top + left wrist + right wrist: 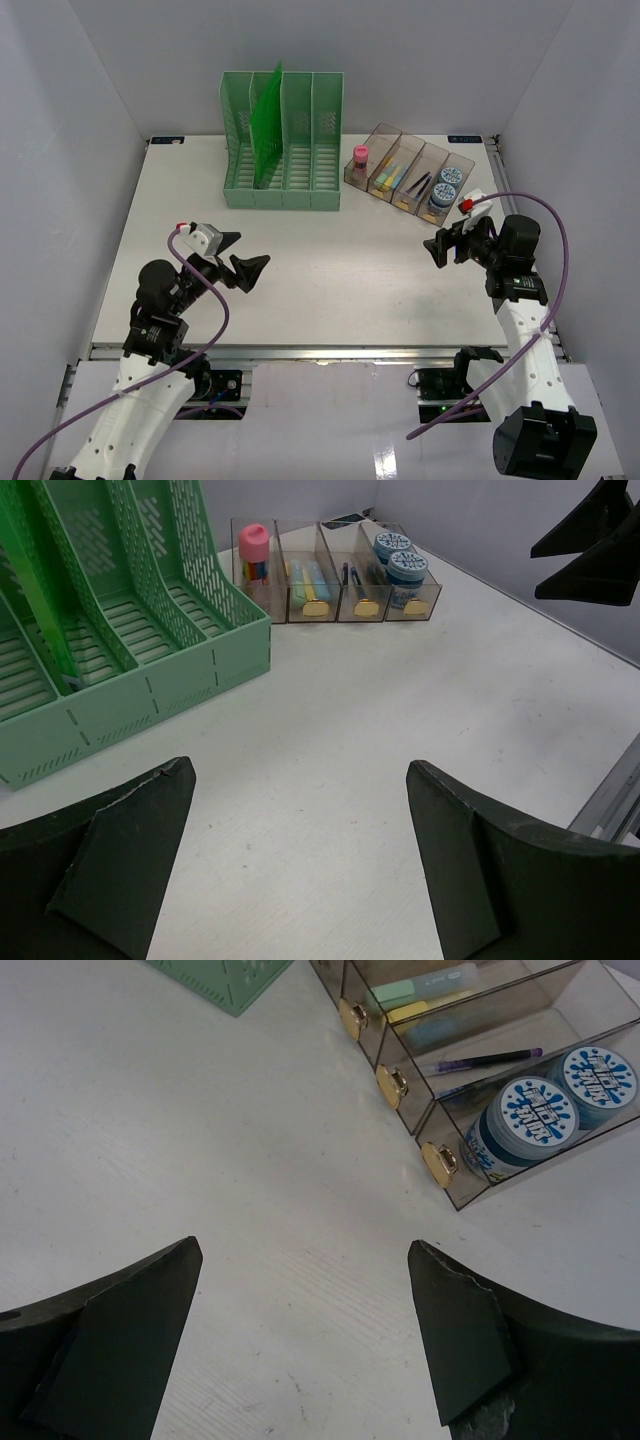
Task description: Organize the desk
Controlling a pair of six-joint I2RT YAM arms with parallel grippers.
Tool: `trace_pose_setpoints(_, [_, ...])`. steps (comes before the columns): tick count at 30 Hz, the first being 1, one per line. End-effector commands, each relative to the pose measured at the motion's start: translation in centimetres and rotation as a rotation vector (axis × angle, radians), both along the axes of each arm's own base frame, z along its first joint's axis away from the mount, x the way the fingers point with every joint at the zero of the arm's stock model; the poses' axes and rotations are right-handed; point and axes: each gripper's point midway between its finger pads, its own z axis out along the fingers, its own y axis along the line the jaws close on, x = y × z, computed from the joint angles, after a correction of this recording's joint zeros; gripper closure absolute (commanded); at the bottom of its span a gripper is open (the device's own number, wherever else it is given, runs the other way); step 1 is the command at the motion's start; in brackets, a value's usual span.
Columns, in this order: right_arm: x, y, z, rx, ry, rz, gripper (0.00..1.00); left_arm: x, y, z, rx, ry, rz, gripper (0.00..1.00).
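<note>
1. both arms hovered over the large flat white rectangular table (330, 300) with thin metal rail edges. the left gripper (251, 249), at about 8 o'clock on the table in the top view, had its jaws spread wide with nothing between them. the right gripper (434, 252), at about 3 o'clock, was spread as well and carried nothing.
2. no loose item showed on the open surface, so the step in hand looked like a last check or a pull-back to rest, not a pick.
3. the right gripper was near the front of the clear plastic four-compartment tray (430, 143). a good move there would lift first and then draw toward 6 o'clock. that way the fingers would not clip the gold-coloured round pulls (391, 1084) or shove the tray.
4. the left arm had more room, since the pale green slotted file rack (283, 195) stood well apart from it toward 12 o'clock. a slow retreat would be enough, watching that its purple cable (205, 300) did not sweep the table.
5. the table filled the floor between the white walls, by far the biggest thing in view. it was matte, faintly scuffed, and bare across its middle and near half.
6. its things sat along the far edge.
   - the rack was at 11 to 12 o'clock, with a bright green sheet (266, 125) upright in its second slot from the 9 o'clock end.
   - the tray was at 1 o'clock. its compartments held a pink-capped item (360, 155), yellow and green highlighters (430, 990), dark pens (480, 1061) and two blue-lidded round tubs (540, 1110).
</note>
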Motion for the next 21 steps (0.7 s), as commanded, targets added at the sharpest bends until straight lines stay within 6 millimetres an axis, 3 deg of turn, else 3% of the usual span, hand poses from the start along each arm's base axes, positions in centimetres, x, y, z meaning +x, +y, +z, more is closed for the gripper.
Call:
trace_pose_setpoints(1, [1.08,-0.85,1.7,0.023,-0.065,-0.074,0.1,0.12,0.4,-0.25,0.011,-0.001,0.022,0.02])
trace_pose_setpoints(21, [1.2,-1.18,1.7,0.03,-0.063,-0.103,0.1,0.25,0.4,-0.43,0.015,0.008,0.025,0.02])
